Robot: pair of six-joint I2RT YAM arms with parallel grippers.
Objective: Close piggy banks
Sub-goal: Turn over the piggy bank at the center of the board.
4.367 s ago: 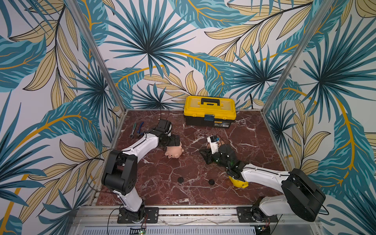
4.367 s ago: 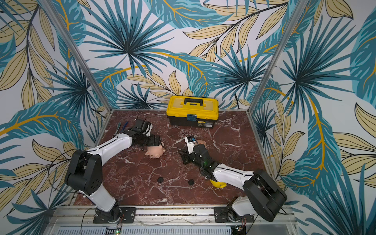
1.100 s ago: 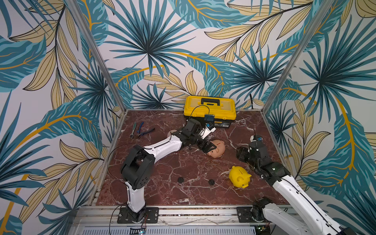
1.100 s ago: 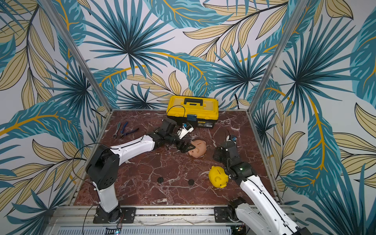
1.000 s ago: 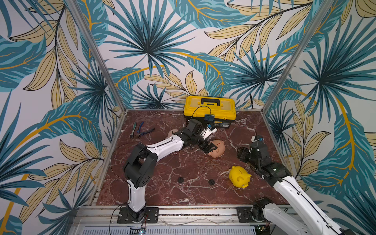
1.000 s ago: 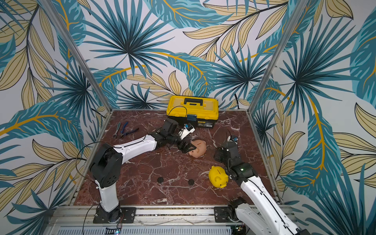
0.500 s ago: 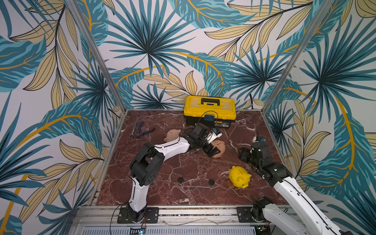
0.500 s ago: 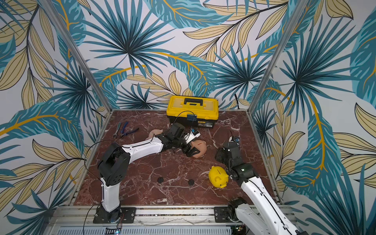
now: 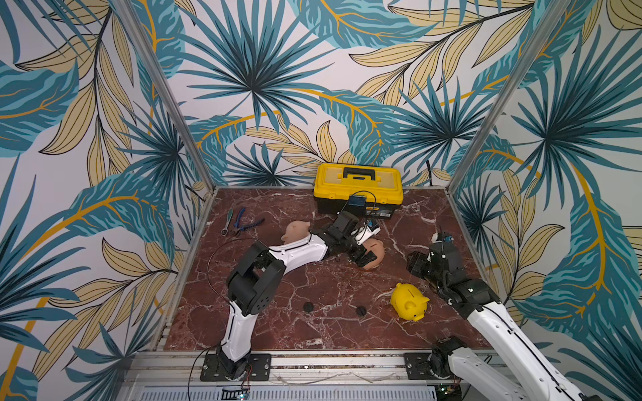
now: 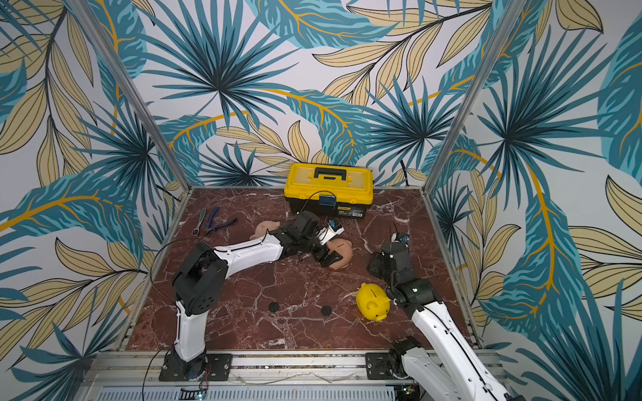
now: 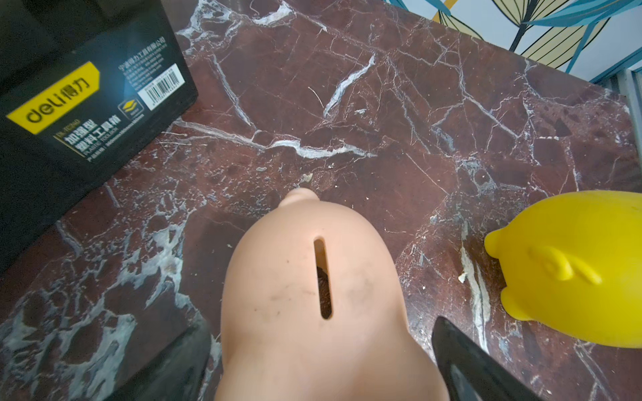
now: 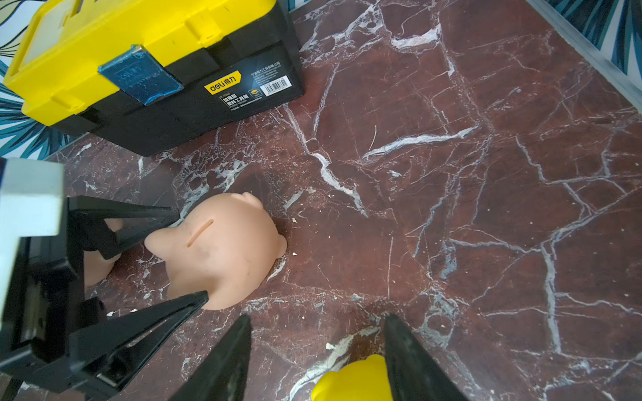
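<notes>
The darker peach-pink piggy bank stands at mid-table with its coin slot up. My left gripper is open with a finger on each side of it, and a strip of marble shows between each finger and the pig. Behind the left arm sits the pale pink piggy bank. The yellow piggy bank rests near the front right. My right gripper hangs open just behind it, holding nothing; only the yellow pig's edge shows low between its fingers.
A yellow-and-black toolbox stands shut against the back wall. Pliers and a wrench lie at the back left. Two small black discs lie near the front. Metal posts and patterned walls enclose the marble table.
My left gripper has slid right until its open fingers straddle the peach-pink pig, and the pale pink pig now shows behind the arm. The right arm has moved right and up, and its gripper has opened wider.
</notes>
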